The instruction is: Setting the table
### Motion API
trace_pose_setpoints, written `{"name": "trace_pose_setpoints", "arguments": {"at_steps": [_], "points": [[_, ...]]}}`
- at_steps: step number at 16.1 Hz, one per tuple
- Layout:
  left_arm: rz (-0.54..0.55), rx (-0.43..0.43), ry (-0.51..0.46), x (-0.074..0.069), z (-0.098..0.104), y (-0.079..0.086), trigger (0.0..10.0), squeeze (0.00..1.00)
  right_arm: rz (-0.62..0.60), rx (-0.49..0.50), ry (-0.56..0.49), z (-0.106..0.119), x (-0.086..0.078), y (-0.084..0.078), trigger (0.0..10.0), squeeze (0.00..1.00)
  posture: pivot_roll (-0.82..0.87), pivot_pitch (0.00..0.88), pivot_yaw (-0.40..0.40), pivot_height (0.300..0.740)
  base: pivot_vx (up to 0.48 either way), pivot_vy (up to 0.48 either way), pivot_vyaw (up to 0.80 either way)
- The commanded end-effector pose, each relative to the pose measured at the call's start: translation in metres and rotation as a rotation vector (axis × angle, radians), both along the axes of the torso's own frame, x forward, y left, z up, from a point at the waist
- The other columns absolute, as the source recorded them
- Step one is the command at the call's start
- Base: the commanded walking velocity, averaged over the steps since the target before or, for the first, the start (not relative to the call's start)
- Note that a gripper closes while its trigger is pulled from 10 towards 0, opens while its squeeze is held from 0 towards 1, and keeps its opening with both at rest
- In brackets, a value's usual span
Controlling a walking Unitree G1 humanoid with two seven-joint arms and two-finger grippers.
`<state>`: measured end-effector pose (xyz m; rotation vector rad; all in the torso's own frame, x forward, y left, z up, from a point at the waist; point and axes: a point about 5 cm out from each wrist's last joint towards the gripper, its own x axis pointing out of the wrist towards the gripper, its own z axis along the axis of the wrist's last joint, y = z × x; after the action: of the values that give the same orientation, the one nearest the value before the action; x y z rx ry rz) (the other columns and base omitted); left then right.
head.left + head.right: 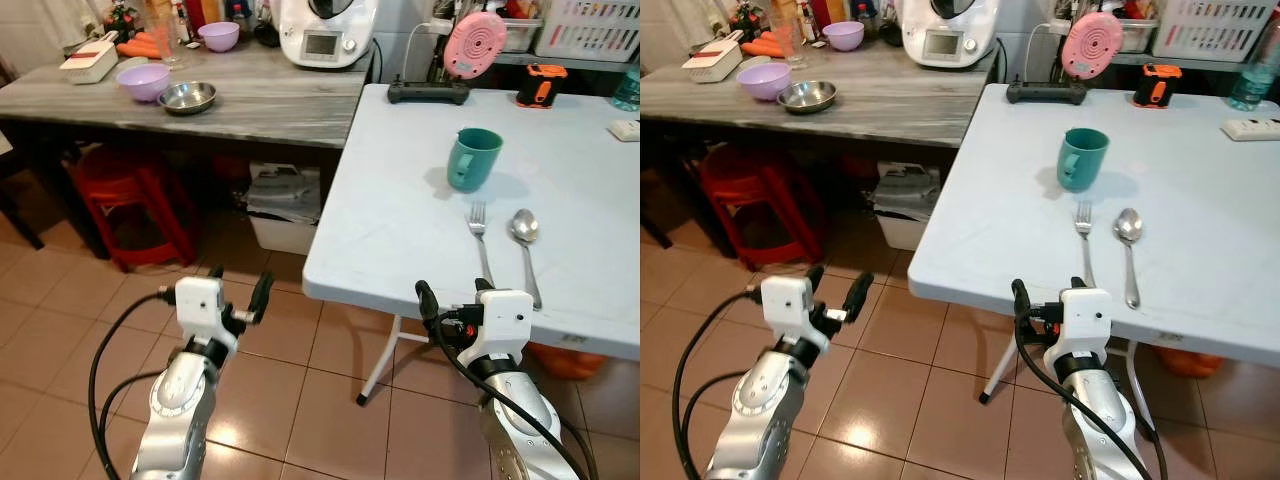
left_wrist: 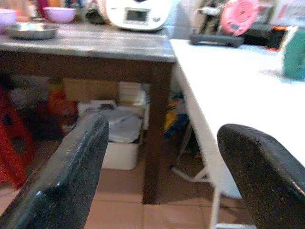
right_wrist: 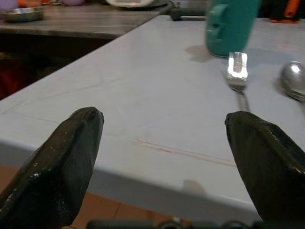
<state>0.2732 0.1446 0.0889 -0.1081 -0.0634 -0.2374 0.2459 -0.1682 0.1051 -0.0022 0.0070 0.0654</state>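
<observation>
1. Two grippers hang low before the white table (image 1: 400, 220) in the left eye view: the left gripper (image 1: 240, 295) over the floor tiles off the table's near left corner, the right gripper (image 1: 455, 300) just at the near edge. On the table, a teal cup (image 1: 472, 158) stands mid-table, and nearer the front edge a fork (image 1: 480, 238) and a spoon (image 1: 524, 240) lie side by side, apart, handles toward the robot.

2. Right eye view: same layout. On the grey wooden bench (image 1: 840, 105) to the left sit a steel bowl (image 1: 807, 95) and a purple bowl (image 1: 764, 80), near the middle of its front edge.

3. Left wrist view: both black fingers (image 2: 71, 176) spread wide, nothing between them; the camera looks along the gap between bench and table.

4. Right wrist view: fingers (image 3: 66, 157) wide apart and empty, level with the table's front edge, the fork ahead and the cup behind it.

5. Likely the next step is fetching a bowl from the bench. To do it well, turn toward the bench, keep the fingers wide, and grip the rim squarely so the bowl does not tip.
</observation>
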Motion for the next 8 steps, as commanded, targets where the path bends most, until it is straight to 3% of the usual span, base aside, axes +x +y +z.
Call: {"name": "trace_pose_setpoints", "arguments": {"at_steps": [1, 5, 8], "points": [[-0.026, -0.003, -0.021, 0.001, 0.005, -0.002, 10.0, 0.00, -0.032, 0.004, -0.040, 0.009, 0.000, -0.004, 10.0, 0.00, -0.10, 0.045, 0.064, 0.740, 0.000, 0.000, -0.63], [-0.061, -0.001, -0.002, -0.004, 0.001, 0.000, 10.0, 0.00, -0.061, 0.015, -0.052, 0.011, -0.009, -0.008, 10.0, 0.00, -0.11, 0.047, 0.092, 0.740, 0.000, 0.000, -0.58], [-0.103, 0.000, -0.010, -0.005, 0.001, -0.003, 10.0, 0.00, -0.067, 0.019, -0.042, 0.008, -0.010, -0.007, 10.0, 0.00, -0.11, 0.050, 0.098, 0.740, 0.000, 0.000, 0.00]]}}
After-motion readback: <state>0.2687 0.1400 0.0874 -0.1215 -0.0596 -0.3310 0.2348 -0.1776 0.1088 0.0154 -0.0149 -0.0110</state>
